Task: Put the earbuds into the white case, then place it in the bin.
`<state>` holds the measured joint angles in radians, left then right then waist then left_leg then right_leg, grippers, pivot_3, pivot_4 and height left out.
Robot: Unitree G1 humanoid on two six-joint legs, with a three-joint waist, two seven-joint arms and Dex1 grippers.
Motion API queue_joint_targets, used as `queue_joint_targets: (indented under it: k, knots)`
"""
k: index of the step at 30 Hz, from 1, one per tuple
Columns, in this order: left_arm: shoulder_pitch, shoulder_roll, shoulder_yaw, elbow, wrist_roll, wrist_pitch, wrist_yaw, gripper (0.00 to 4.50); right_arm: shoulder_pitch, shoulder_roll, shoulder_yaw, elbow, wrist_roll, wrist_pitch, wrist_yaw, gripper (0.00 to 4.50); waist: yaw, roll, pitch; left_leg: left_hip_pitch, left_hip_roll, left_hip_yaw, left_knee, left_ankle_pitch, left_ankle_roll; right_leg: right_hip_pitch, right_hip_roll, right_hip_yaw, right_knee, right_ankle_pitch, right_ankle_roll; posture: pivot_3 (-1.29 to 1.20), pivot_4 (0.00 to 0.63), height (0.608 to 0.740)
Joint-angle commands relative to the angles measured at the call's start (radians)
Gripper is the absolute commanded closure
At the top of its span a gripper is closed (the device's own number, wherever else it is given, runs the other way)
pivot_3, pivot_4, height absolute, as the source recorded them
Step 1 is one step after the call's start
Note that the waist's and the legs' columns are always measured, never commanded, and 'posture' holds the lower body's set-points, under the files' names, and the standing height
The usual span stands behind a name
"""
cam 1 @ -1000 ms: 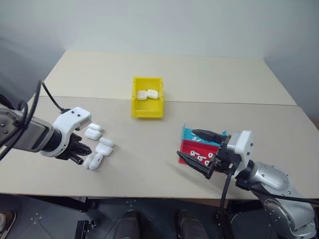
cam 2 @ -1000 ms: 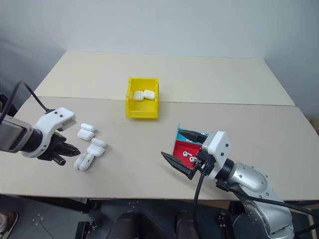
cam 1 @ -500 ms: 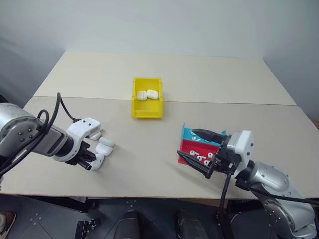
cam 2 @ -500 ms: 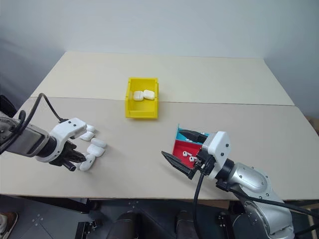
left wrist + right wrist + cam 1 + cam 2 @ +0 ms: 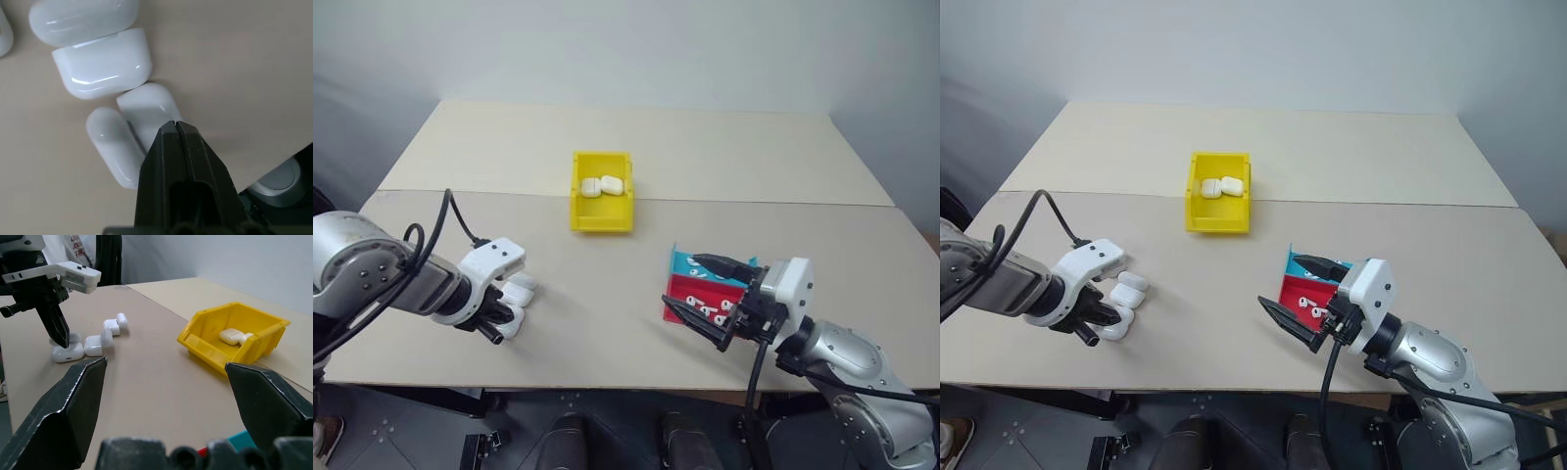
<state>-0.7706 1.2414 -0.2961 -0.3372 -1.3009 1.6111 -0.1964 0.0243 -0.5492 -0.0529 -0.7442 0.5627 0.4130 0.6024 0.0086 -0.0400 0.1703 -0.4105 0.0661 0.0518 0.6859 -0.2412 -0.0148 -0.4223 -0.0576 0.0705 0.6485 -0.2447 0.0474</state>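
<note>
L wrist view: L gripper (image 5: pixel 176 128) has both fingers pressed together, nothing between them, tips down at the table right over the near end of a case (image 5: pixel 149 113). Can't tell if the tips actually touch it. Its open lid lies alongside, touching; one more open case, bigger in view, sits just past those.

Head view: same cluster of white cases (image 5: pixel 1122 304) sits at the L front of the table (image 5: pixel 1361 166), L gripper moving at its near edge.

R gripper (image 5: pixel 1304 299) is spread wide and empty, held about level over the red tray (image 5: pixel 1295 293). Earbuds (image 5: pixel 1307 306) lie loose in that tray; blue tray (image 5: pixel 1305 266) is right behind it. Bin (image 5: pixel 1218 205) is mid-table, well apart from both arms, with two cases (image 5: pixel 1221 186) already in it.

My read: step in hand is picking one case out of the pile. Pinched fingers can't grab, so:
- open first, before going lower
- straddle the case across its narrow sides, not end to end
- the touching piece is its own open lid, so come in from the free side
- glossy shell will prob slip; grip near the middle, close slow
- lift straight up so the others don't drag along
</note>
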Motion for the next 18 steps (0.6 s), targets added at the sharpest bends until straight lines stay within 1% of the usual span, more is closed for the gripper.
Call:
queue_joint_targets:
  k: [1, 4, 7, 9, 12, 14, 18]
  knots:
    - [-0.025, 0.05, 0.066, -0.06, -0.044, 0.003, -0.05, 4.48, -0.01, -0.005, -0.018, -0.037, 0.01, -0.016, -0.002, 0.0, -0.001, 0.0, 0.0, 0.0, 0.0, 0.0, 0.0, 0.0, 0.0, 0.0, 0.0, 0.0, 0.0, 0.0, 0.0, 0.0, 0.15, 0.74]
    - [-0.01, 0.076, 0.095, -0.108, -0.065, 0.003, -0.096, 4.48, -0.022, -0.004, -0.014, -0.026, 0.009, -0.018, 0.003, 0.0, -0.001, 0.0, 0.0, 0.0, 0.0, 0.0, 0.0, 0.0, 0.0, 0.0, 0.0, 0.0, 0.0, 0.0, 0.0, 0.0, 0.15, 0.74]
    - [0.032, 0.105, 0.117, -0.177, -0.041, 0.003, -0.147, 4.48, -0.035, -0.004, -0.012, -0.011, 0.009, -0.022, 0.015, 0.0, -0.002, 0.0, 0.0, 0.0, 0.0, 0.0, 0.0, 0.0, 0.0, 0.0, 0.0, 0.0, 0.0, 0.0, 0.0, 0.0, 0.15, 0.74]
    - [0.061, 0.098, 0.132, -0.184, -0.036, 0.003, -0.156, 4.48, -0.046, -0.004, -0.009, -0.002, 0.009, -0.023, 0.02, 0.0, -0.002, 0.0, 0.0, 0.0, 0.0, 0.0, 0.0, 0.0, 0.0, 0.0, 0.0, 0.0, 0.0, 0.0, 0.0, 0.0, 0.15, 0.74]
    - [0.107, 0.035, 0.134, -0.176, 0.001, 0.003, -0.098, 4.48, -0.063, -0.002, -0.006, 0.008, 0.011, -0.021, 0.026, 0.0, 0.0, 0.0, 0.0, 0.001, 0.0, 0.0, 0.0, 0.0, 0.0, 0.001, 0.0, 0.0, 0.0, 0.0, 0.0, 0.0, 0.15, 0.74]
    - [0.135, -0.019, 0.121, -0.157, 0.032, 0.003, -0.03, 4.48, -0.074, -0.002, -0.007, 0.013, 0.012, -0.017, 0.029, 0.0, 0.002, 0.0, 0.0, 0.002, 0.0, 0.0, 0.0, 0.0, 0.0, 0.002, 0.0, 0.0, 0.0, 0.0, 0.0, 0.0, 0.15, 0.74]
    - [0.157, -0.097, 0.099, -0.149, 0.093, 0.003, 0.06, 4.48, -0.086, -0.007, -0.015, 0.017, 0.018, -0.01, 0.034, 0.0, 0.002, 0.0, 0.0, 0.0, 0.0, 0.0, 0.0, 0.0, 0.0, 0.001, 0.0, 0.0, 0.0, 0.0, 0.0, 0.0, 0.15, 0.74]
